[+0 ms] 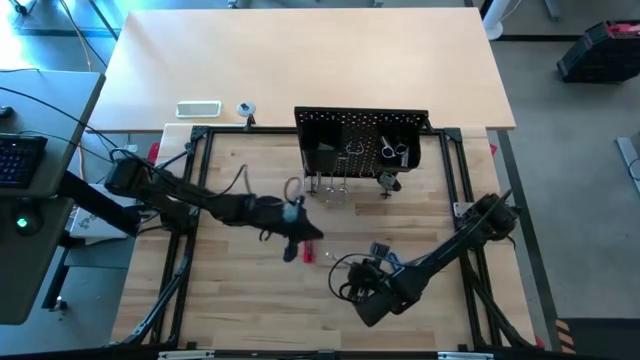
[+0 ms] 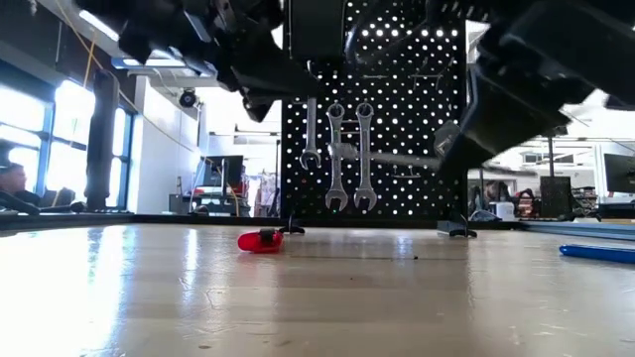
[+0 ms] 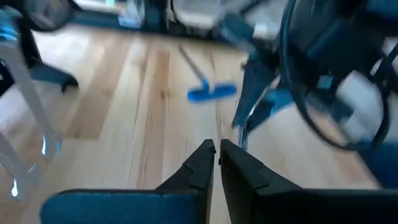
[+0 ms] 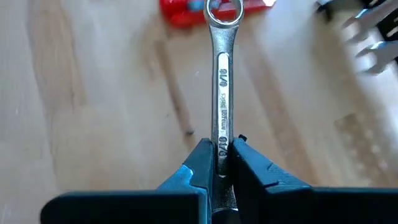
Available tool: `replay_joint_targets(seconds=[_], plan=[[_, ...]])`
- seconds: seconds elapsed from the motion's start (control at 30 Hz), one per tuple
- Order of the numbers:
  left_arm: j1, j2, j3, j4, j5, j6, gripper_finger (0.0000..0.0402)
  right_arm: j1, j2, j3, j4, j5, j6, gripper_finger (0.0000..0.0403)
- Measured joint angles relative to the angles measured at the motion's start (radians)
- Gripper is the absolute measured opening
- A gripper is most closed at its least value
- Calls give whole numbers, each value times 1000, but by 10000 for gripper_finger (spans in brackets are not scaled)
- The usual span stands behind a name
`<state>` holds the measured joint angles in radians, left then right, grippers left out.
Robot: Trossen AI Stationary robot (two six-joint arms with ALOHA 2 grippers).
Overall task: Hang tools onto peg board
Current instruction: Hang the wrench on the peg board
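- The right gripper (image 4: 217, 163) pinches a slim silver wrench (image 4: 222, 81) by its lower shank, above the wooden table (image 1: 240, 310) in front of the board. The wrench's long axis runs straight out from the fingers, ring end leading; the held end is hidden between the fingers.
- Just past that ring end lies a red-handled tool (image 4: 186, 11) on the table, cut off at the frame edge in the right wrist view.
- The left gripper (image 3: 217, 152) has its dark fingers pressed together on nothing, hanging over the table's middle.
- Ahead of it lies a grey T-shaped key with a blue end (image 3: 208, 88), blurred.
- The black perforated metal peg board (image 2: 417, 109) stands at the table's far side, carrying three silver wrenches (image 2: 344, 149) that hang lengthwise downward.
- In the low view, both arms are dark shapes at the top, their grippers hard to make out.
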<state>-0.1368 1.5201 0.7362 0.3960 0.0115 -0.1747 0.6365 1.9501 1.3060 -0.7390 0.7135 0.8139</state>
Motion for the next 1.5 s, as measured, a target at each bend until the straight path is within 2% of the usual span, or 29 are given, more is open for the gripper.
replay_joint_targets(seconds=[0.13,0.33,0.43,0.67,0.8,1.03,1.23,1.37,1.5], plan=[[-22,-16,-127,265,-60,-85,20,1,-23,0,-4,107,-2,27],[-105,-8,-251,560,-325,-102,20,0,-54,1,2,250,-9,27],[-140,5,-269,686,-414,-87,20,-2,-62,2,7,306,-10,26],[-187,69,-229,732,-554,-83,20,-22,-62,2,108,433,-116,26],[-192,119,-227,811,-582,-77,19,-23,-63,3,180,511,-196,26],[-191,170,-227,943,-580,-33,26,-35,-63,39,189,565,-289,26],[-192,176,-210,961,-580,-32,91,-63,-63,57,211,570,-353,26],[-192,175,-209,966,-636,-53,143,-76,-63,57,275,570,-418,26],[-189,185,-198,973,-650,-57,176,-84,-63,57,349,570,-494,26]])
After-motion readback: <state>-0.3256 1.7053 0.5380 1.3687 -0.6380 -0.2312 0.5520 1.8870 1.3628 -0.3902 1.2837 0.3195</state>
